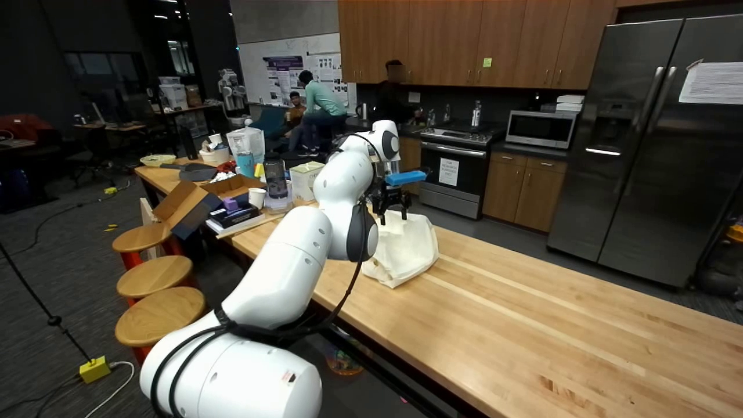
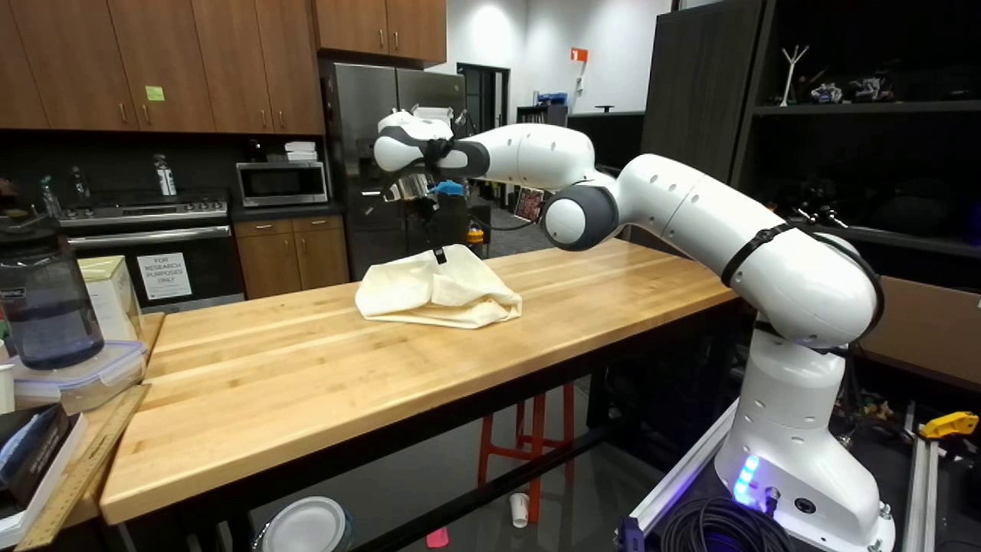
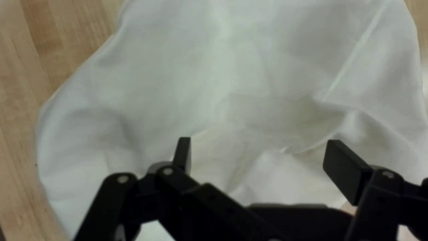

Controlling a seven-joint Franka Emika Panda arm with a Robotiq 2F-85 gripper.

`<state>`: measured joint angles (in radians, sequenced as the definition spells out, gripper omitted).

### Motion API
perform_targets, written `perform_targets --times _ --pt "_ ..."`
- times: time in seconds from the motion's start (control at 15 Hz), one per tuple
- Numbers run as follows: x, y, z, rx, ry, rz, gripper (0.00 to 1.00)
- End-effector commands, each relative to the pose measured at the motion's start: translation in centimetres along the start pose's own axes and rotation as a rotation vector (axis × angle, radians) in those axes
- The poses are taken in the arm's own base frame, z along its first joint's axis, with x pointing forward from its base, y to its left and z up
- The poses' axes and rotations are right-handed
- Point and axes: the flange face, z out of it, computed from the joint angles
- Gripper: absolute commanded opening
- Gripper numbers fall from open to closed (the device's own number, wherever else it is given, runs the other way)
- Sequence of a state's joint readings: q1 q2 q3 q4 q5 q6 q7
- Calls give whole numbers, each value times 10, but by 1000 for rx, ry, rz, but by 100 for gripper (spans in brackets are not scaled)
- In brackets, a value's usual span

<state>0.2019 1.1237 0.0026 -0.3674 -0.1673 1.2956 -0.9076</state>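
Cloth [image 2: 437, 291], cream; gripper [image 3: 258, 147], black; arm [image 2: 705, 211], white (banded in dark grey); table [image 2: 306, 383], honey-brown with paler lengthwise stripes.

A cream cloth [image 2: 437, 295] lies rumpled in a loose, raised heap on the wooden tabletop [image 2: 306, 383].

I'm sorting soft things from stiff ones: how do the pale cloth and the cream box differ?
The pale cloth is rumpled into folds; the cream box keeps straight edges. The cloth lies on the wooden table beneath the open gripper, while the box stands near a dark-lidded container. The cloth also looks broader than the box. Both are pale in colour.
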Motion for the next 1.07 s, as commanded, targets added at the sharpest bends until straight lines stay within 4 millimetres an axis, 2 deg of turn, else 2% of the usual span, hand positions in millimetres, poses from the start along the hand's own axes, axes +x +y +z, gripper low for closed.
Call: perform_targets --times 0.0,0.27,0.8,1.0 --pt "-2 2 1 14 17 2 100" --pt "-7 6 2 28 36 6 100" --pt "40 -10 -16 -191 8 -392 100" --pt "49 -1 -11 -290 -27 -498 100"
